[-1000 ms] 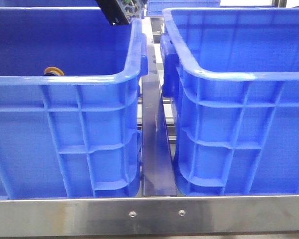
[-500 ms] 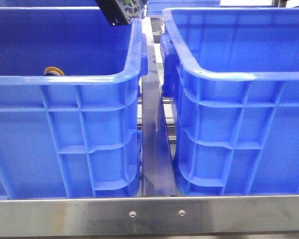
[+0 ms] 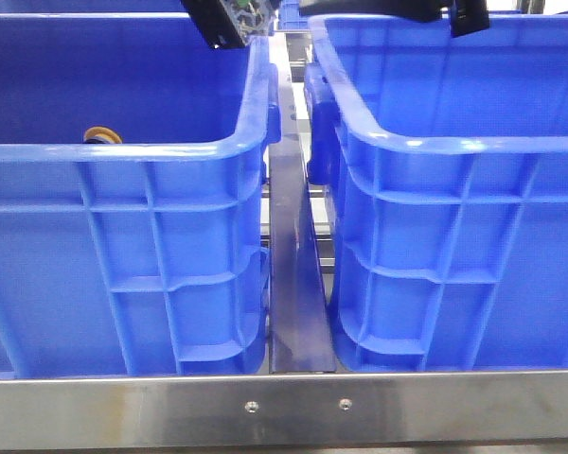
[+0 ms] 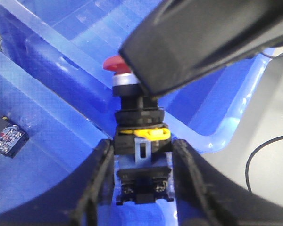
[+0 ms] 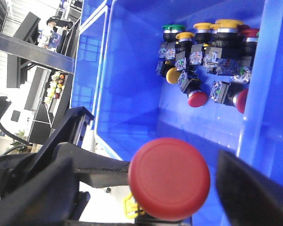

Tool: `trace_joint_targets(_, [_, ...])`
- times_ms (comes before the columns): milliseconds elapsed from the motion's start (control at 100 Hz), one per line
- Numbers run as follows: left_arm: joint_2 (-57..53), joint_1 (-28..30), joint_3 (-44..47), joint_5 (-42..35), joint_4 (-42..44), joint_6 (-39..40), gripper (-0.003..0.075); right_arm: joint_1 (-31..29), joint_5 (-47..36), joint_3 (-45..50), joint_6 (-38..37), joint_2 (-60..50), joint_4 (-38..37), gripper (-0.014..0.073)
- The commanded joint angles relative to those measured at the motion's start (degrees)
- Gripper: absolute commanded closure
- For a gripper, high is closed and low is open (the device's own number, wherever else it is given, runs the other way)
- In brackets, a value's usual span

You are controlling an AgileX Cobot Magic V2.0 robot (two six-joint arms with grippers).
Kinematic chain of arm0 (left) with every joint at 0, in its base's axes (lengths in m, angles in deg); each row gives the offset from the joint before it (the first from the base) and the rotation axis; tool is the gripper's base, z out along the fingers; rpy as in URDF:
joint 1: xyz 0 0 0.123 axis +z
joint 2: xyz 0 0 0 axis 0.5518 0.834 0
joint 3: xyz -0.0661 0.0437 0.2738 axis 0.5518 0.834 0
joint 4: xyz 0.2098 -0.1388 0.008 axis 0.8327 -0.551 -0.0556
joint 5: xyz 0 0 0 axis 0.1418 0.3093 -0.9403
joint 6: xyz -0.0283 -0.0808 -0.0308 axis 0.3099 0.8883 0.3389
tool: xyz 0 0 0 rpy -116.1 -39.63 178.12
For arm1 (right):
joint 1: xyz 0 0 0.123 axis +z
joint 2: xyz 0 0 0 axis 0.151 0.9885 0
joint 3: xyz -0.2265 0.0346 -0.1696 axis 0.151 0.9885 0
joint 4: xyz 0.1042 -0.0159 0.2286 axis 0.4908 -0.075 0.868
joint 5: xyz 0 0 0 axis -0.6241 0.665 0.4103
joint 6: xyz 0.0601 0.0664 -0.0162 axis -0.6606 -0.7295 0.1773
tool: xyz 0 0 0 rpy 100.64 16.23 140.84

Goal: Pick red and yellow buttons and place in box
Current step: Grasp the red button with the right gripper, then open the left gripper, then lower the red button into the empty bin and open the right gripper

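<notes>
My left gripper [image 4: 142,150] is shut on the dark body of the red button [image 4: 117,63], holding it in the air over the blue crates. My right gripper [image 5: 144,181] is open, and its fingers stand apart on either side of that button's red cap [image 5: 169,178] without touching it. One right finger [image 4: 203,37] crosses the left wrist view just above the cap. A yellow button [image 3: 102,134] peeks over the rim inside the left crate [image 3: 123,151]. The box is one of two look-alike crates; the other is the right crate [image 3: 454,147].
A pile of several yellow, red and green buttons [image 5: 207,61] lies in a corner of the crate below the right wrist. A steel rail [image 3: 293,284] runs between the crates, and a steel bar [image 3: 284,407] crosses in front. Shelving [image 5: 33,52] stands beyond.
The right arm has come into the front view at the top right, above the right crate. The left arm at the top has not moved.
</notes>
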Motion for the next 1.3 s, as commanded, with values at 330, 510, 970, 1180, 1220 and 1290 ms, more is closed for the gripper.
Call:
trace_joint_targets(330, [-1.38, -0.43, -1.73, -3.44, -2.19, 0.07, 0.0582, 0.1, 0.53, -1.98, 1.45, -1.47, 3.11, 0.037])
trace_joint_targets(510, [-1.38, -0.43, -1.73, -3.32, -2.19, 0.07, 0.0377, 0.1, 0.53, -1.98, 1.45, -1.47, 3.11, 0.037])
trace_joint_targets(970, [-1.64, -0.43, -1.73, -1.21, -2.19, 0.07, 0.0103, -8.02, -2.26, -3.61, 9.32, -3.91, 3.21, 0.037])
trace_joint_targets(1180, [-1.64, -0.43, -1.73, -1.27, -2.67, 0.07, 0.0103, -14.34, -9.32, -3.98, 31.14, -4.6, 0.08, 0.037])
trace_joint_targets(1220, [-1.64, -0.43, -1.73, -1.27, -2.67, 0.07, 0.0103, -14.34, -11.73, -3.67, 34.51, -4.5, -0.42, 0.037])
trace_joint_targets(1290, [-1.64, -0.43, -1.73, -1.27, -2.67, 0.07, 0.0103, -14.34, -17.0, -2.65, 40.72, -4.2, -0.51, 0.037])
